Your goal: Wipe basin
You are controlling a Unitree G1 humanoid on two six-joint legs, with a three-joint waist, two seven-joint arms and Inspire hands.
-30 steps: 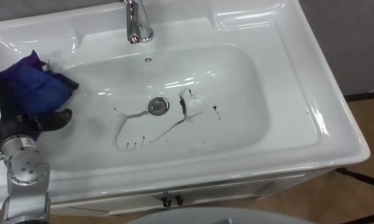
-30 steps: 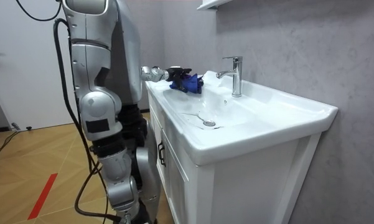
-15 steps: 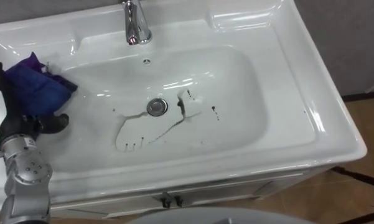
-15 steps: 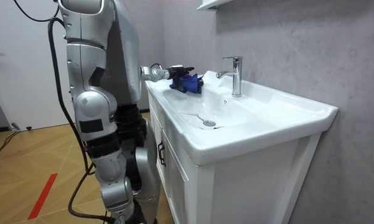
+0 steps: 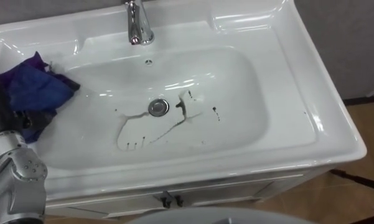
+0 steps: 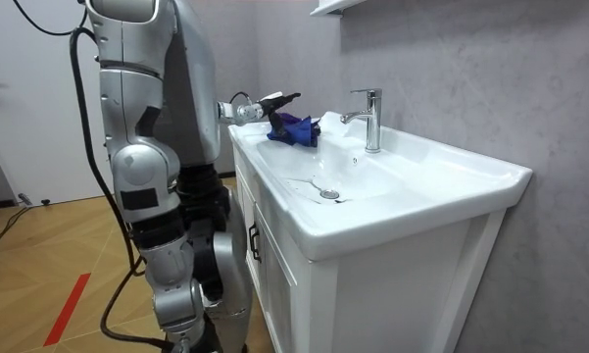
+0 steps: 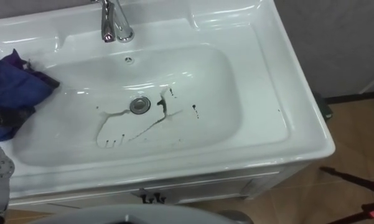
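Note:
The white basin (image 5: pixel 280 93) has dark smears and specks (image 5: pixel 174 121) around its drain (image 5: pixel 158 107). A crumpled blue-purple cloth (image 5: pixel 34 87) lies on the basin's left slope, by the rim. My left hand (image 5: pixel 5 102) comes in at the far left edge, against the cloth's near side, with dark fingers (image 5: pixel 26 117) showing under the cloth's edge. The room view has this hand (image 6: pixel 272 102) just above the cloth (image 6: pixel 296 128), fingers straight and angled upward, so it is open. I stand at the cabinet's front on the room view's left.
A chrome faucet (image 5: pixel 137 25) stands at the back of the basin, above the overflow hole (image 5: pixel 149 61). The basin tops a white cabinet (image 6: pixel 284 294) against a grey wall. Wooden floor lies to the right of the cabinet (image 5: pixel 367 124).
My left hand's thumb, curled beside the cloth before, no longer shows there. In the room view the fingers have straightened and lifted off the cloth. The cloth stays put.

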